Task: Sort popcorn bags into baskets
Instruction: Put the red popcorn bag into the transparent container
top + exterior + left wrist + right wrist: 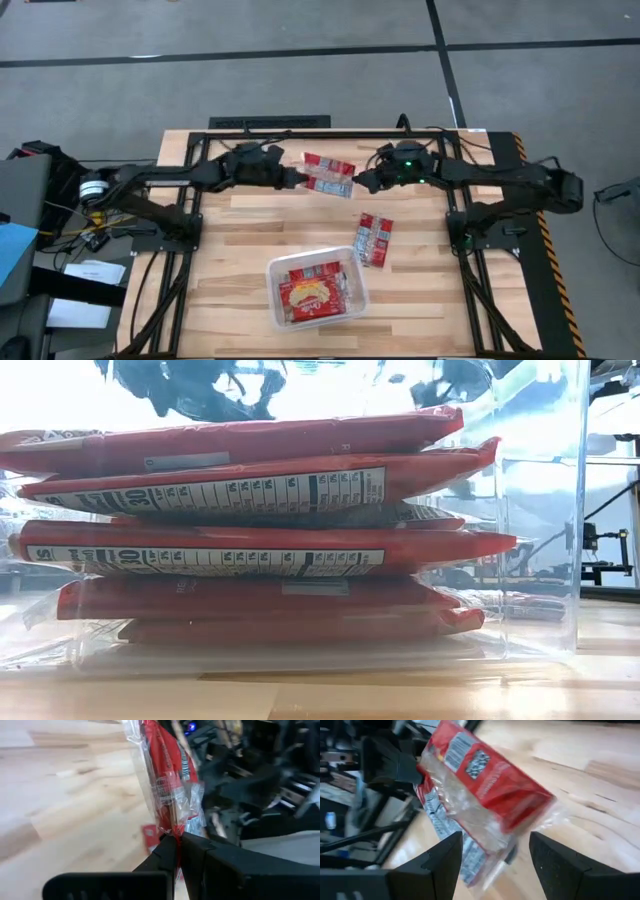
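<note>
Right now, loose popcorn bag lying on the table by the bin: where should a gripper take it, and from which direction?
The loose popcorn bag lies flat on the table, its long axis running roughly far to near, just beyond the clear bin. Probably best from straight above, pinching a long edge or the crimped end seam. The right gripper is nearer and open; the left gripper is shut on the held bag.

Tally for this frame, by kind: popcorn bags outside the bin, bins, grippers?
Popcorn bags outside the bin: 2, the held bag and the loose bag
Clear bin: 1
Grippers: 2, left gripper, right gripper
Total: 5
</note>
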`<control>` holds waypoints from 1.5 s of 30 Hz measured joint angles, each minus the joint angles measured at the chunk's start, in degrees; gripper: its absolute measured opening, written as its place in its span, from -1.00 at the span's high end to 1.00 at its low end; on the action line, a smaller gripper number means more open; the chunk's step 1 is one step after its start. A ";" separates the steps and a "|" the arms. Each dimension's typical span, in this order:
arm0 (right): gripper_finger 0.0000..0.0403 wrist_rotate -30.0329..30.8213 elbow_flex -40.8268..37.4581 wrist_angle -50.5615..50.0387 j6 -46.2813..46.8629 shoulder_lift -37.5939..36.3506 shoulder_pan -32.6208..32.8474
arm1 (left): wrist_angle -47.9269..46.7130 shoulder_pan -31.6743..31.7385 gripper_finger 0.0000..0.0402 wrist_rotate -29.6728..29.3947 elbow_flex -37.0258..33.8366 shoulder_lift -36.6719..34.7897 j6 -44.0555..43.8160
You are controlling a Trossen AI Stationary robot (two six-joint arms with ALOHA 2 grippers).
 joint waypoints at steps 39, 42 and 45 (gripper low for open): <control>-0.27 16.53 -0.11 -14.78 6.13 -17.47 27.08 | 4.23 -61.23 1.00 -66.93 12.83 13.16 -21.07; -0.27 16.56 -0.11 -14.79 5.56 -17.46 27.80 | -0.59 -62.22 1.00 -68.59 15.18 14.79 -24.80; -0.27 16.62 -0.11 -14.90 5.48 -17.44 28.29 | -5.11 -62.43 1.00 -68.08 16.13 15.84 -30.00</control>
